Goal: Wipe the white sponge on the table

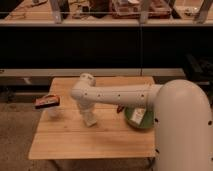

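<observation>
My white arm reaches from the right across the wooden table (65,145). Its elbow is over the table's back left part. My gripper (89,119) points straight down and is a little above the tabletop left of the middle. A whitish block at its tip looks like the white sponge (91,121). I cannot separate the sponge from the gripper or tell how it is held.
A brown and orange packet (46,101) lies at the table's left edge on a pale cup-like thing (53,112). A green round object (138,118) sits right of the middle, partly under my arm. Dark shelving with cluttered counters stands behind the table.
</observation>
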{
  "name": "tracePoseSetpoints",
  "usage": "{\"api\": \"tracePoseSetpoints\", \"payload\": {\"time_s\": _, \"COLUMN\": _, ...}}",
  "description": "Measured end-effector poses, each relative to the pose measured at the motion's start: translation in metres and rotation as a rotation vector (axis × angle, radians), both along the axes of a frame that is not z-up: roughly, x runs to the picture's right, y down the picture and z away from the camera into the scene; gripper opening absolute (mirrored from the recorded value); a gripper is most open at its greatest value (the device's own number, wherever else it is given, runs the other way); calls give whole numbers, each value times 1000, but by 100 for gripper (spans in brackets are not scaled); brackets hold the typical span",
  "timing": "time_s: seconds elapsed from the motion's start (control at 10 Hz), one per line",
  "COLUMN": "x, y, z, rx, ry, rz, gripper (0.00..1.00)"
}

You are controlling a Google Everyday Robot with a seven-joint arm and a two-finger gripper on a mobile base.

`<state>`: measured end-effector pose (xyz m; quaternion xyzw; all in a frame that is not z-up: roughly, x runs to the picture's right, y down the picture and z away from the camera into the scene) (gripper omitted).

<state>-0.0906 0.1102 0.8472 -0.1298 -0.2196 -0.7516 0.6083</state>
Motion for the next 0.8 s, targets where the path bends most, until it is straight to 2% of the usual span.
{"api": "tracePoseSetpoints", "payload": {"time_s": 0.2, "x": 32, "y": -2, "z": 17, "rx": -18, "ry": 44, "rz": 50, "gripper": 46}}
{"api": "tracePoseSetpoints", "payload": {"time_s": 0.5, "x": 68, "y": -7, "z": 18, "rx": -6, "ry": 64, "rz": 105, "gripper": 46}}
{"api": "tracePoseSetpoints", "payload": {"time_s": 0.7, "x": 95, "y": 10, "z": 14, "rx": -8, "ry": 85, "rz": 110, "gripper": 46}}
{"api": "tracePoseSetpoints", "payload": {"time_s": 0.8, "x": 115, "y": 34, "z": 15, "rx": -22, "ry": 112, "rz": 98, "gripper": 46}}
